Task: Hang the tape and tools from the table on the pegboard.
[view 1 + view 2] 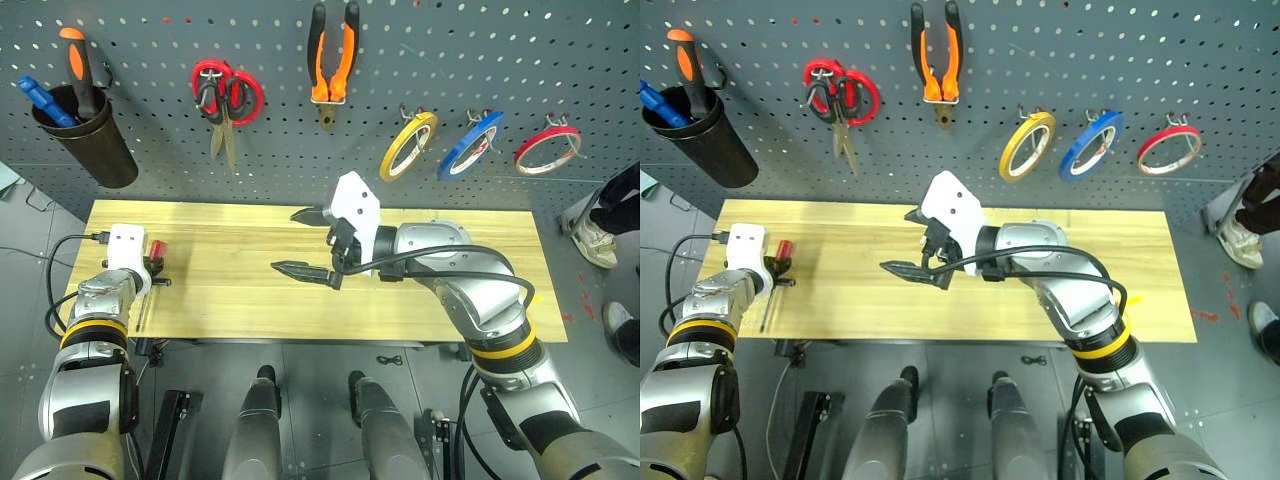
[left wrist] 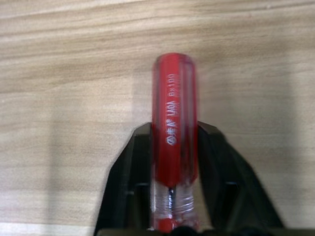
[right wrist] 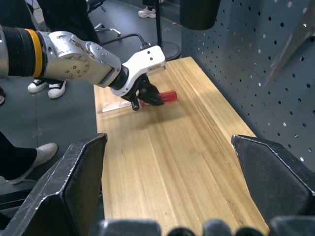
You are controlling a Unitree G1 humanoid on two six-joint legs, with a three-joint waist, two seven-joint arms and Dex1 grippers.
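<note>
The screwdriver lies at the table's left end, the pegboard standing behind.

Glossy plastic screwdriver on smooth wooden table.

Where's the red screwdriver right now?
The screwdriver lies at the table's left end, between the left gripper's fingers, below the black cup on the pegboard.

The red-handled screwdriver is lying at the table's left end, clamped between 2 black fingers. The yellow tape, red-handled scissors and orange-and-black pliers are hanging on the pegboard.
</note>
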